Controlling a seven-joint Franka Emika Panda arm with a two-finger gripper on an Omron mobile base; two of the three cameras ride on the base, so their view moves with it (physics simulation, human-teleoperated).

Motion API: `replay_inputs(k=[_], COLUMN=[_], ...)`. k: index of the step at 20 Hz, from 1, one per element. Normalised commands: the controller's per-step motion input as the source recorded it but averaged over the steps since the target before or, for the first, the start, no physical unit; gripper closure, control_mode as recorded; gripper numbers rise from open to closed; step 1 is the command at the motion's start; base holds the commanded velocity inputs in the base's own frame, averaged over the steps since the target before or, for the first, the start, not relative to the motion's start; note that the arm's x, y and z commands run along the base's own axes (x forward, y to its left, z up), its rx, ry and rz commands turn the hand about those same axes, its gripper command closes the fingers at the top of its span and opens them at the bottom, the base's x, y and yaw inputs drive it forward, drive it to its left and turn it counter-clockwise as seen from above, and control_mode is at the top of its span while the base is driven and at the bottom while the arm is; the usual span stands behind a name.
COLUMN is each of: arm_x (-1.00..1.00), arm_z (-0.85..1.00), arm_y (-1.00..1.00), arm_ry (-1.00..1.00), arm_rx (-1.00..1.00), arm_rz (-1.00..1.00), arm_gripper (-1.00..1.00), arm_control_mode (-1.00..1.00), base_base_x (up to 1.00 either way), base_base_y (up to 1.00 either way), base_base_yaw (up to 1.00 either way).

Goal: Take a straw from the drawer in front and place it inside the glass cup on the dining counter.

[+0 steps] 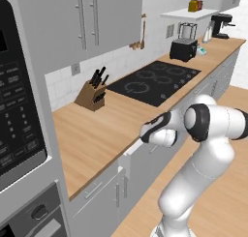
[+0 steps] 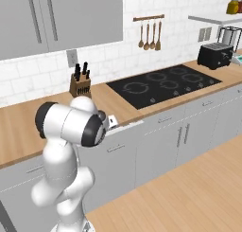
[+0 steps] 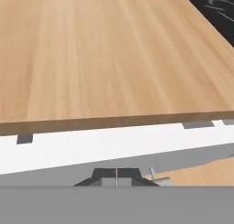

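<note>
Hand view shows the dark 2-finger gripper (image 3: 117,176), its tips pressed together on nothing, at the front edge of the light grey, white-lined drawer (image 3: 114,147), pulled slightly out beneath the wood counter (image 3: 105,54); straw unseen.

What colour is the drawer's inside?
White. The drawer is slightly open under the wood counter edge; the hand view shows it best.
</note>
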Motion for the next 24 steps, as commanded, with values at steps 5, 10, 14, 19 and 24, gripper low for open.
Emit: replay_inputs(k=[5, 10, 14, 19, 24], arm_x=[0.17, 0.16, 0.09, 0.03, 0.0], arm_z=[-0.2, -0.29, -0.33, -0.33, -0.27], arm_y=[0.0, 0.0, 0.0, -0.04, -0.04], arm_ry=[0.02, 0.0, 0.0, 0.0, 0.0], arm_rx=[0.0, 0.0, 0.0, 0.0, 0.0], arm_rz=[0.04, 0.04, 0.05, 0.04, 0.01], arm_gripper=[1.0, 1.0, 1.0, 1.0, 1.0], arm_control_mode=[-1.0, -1.0, -1.0, -1.0, -1.0], base_base_x=[0.0, 0.0, 0.0, 0.0, 0.0], base_base_y=[0.0, 0.0, 0.0, 0.0, 0.0], base_base_yaw=[0.0, 0.0, 0.0, 0.0, 0.0])
